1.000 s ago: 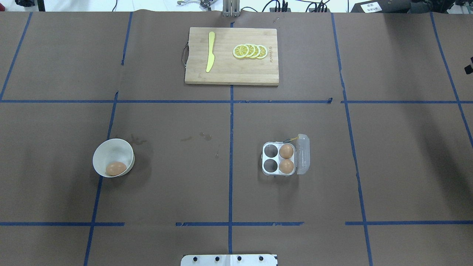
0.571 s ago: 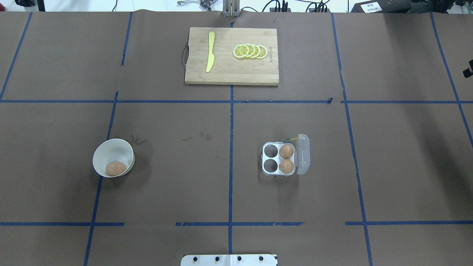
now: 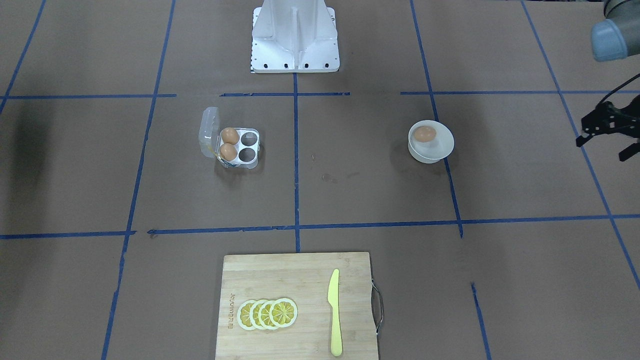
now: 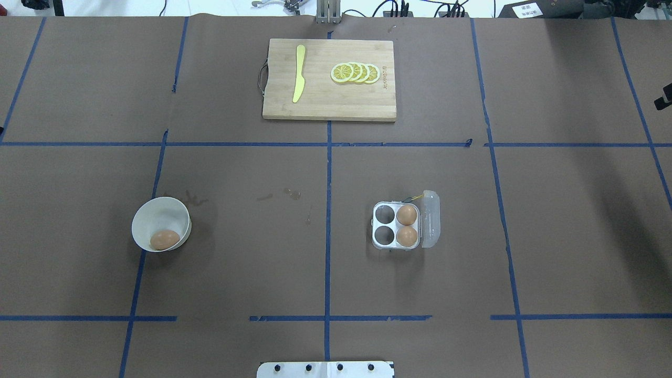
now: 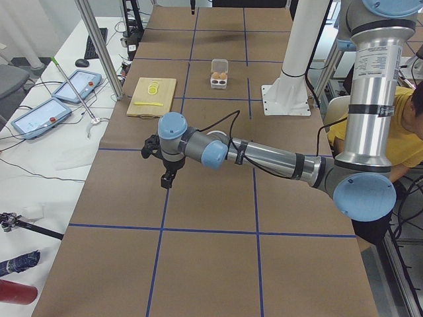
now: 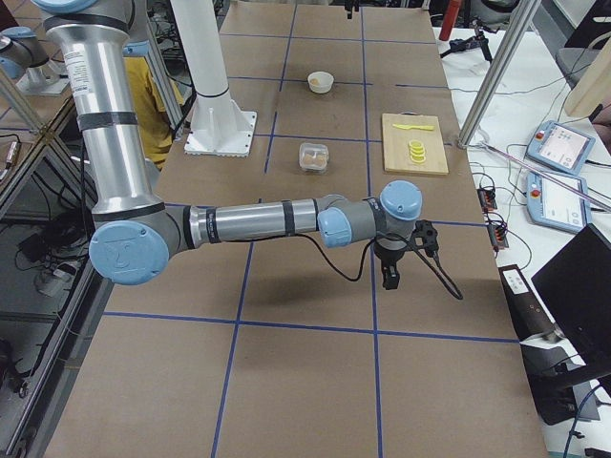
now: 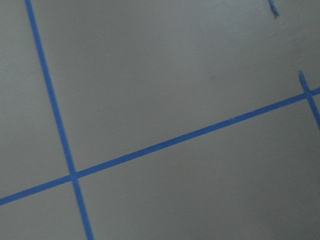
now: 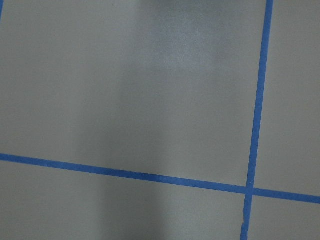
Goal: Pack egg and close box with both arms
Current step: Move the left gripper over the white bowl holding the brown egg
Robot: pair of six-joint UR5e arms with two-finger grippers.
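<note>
One tan egg (image 4: 165,239) lies in a round white bowl (image 4: 157,218) at the left; it also shows in the front view (image 3: 425,133). The clear box (image 4: 385,226) sits right of centre, its lid (image 4: 430,219) standing open on the right side. Two eggs (image 4: 407,215) fill its right cups and the two left cups are empty. My left gripper (image 3: 600,149) hovers far out to the bowl's side, fingers apart and empty. My right gripper (image 4: 663,100) shows only as a black sliver at the right edge. Both wrist views show bare table and tape.
A wooden cutting board (image 4: 329,100) with a yellow knife (image 4: 298,73) and lemon slices (image 4: 355,73) lies at the table's far edge. The white pedestal (image 3: 295,35) stands at the robot's side. Blue tape lines cross the brown table. A person in yellow (image 5: 403,125) sits behind the left arm.
The black piece of the right gripper at the overhead view's right edge has shifted slightly. The eggs, bowl and box have not moved.
</note>
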